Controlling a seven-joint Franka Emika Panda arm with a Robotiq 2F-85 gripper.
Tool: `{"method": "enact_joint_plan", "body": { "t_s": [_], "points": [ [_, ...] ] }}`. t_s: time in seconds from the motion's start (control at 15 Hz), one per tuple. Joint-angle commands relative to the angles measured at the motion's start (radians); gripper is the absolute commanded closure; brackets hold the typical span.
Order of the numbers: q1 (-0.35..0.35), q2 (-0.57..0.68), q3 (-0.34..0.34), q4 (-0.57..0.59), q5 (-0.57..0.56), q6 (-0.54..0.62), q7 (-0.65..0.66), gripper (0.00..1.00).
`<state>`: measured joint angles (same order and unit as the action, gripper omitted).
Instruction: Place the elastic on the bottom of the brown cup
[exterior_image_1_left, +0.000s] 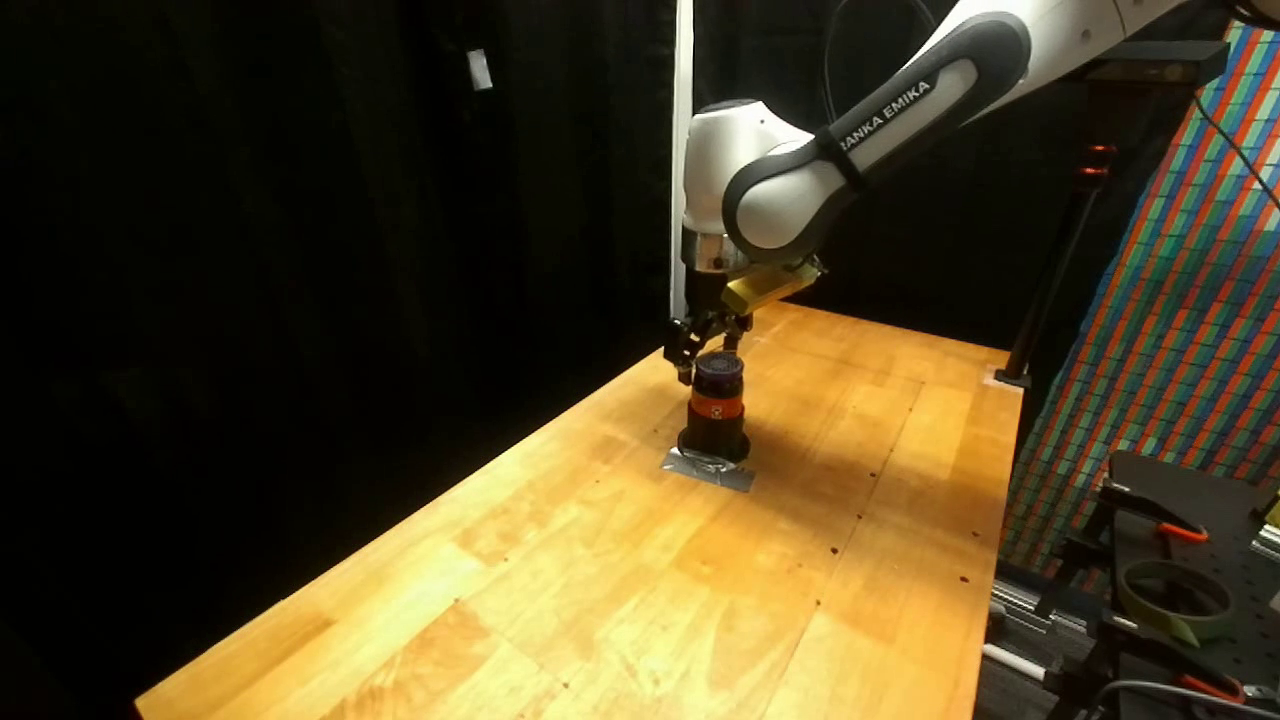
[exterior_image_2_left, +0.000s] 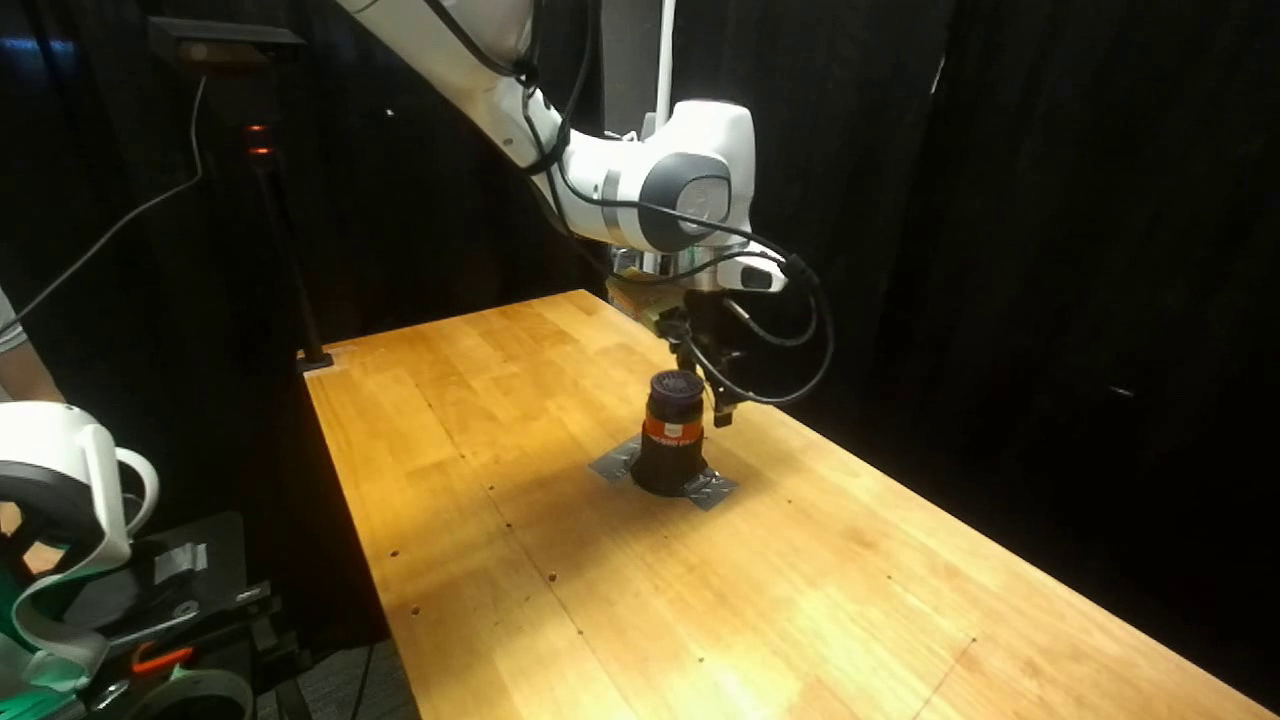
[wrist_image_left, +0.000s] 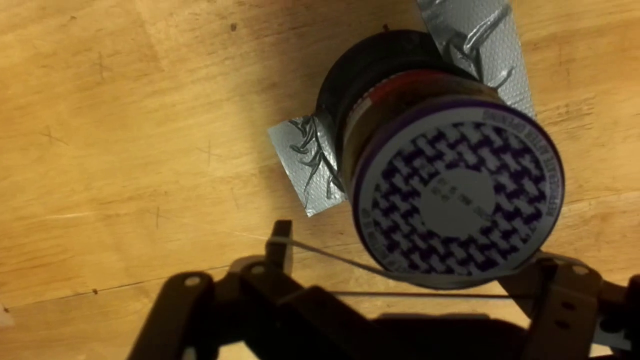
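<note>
The wrist view shows the elastic (wrist_image_left: 430, 295) stretched as a loop across the lower part of the frame, carried on the fingers (wrist_image_left: 281, 250) of the gripper (wrist_image_left: 412, 252), which stand spread apart with no object clamped between them. The brown cup (wrist_image_left: 445, 180) sits right of centre, lid (wrist_image_left: 457, 240) toward the camera. In both exterior views it stands upright near mid-frame, in a black base (exterior_image_1_left: 712, 440) taped to the wooden table (exterior_image_1_left: 620, 560). Loading and stretching the elastic look done. The loop does not yet encircle the cup: one strand bends along the lid's lower edge, seemingly touching it, while the other runs straight just below. Probably left: passing the loop over the lid, lowering it to the cup's bottom and freeing the fingers.
</note>
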<state>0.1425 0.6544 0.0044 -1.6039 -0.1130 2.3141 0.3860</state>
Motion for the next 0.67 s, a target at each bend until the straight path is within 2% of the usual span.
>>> {"method": "enact_joint_plan", "body": {
  "t_s": [0.0,0.27,0.6],
  "points": [
    [-0.021,-0.004,0.025,0.021,0.085,-0.066,-0.077,0.0],
    [-0.033,-0.035,0.05,0.012,0.158,-0.156,-0.14,0.0],
    [-0.037,-0.054,0.05,0.003,0.179,-0.225,-0.162,0.0]
  ]
}}
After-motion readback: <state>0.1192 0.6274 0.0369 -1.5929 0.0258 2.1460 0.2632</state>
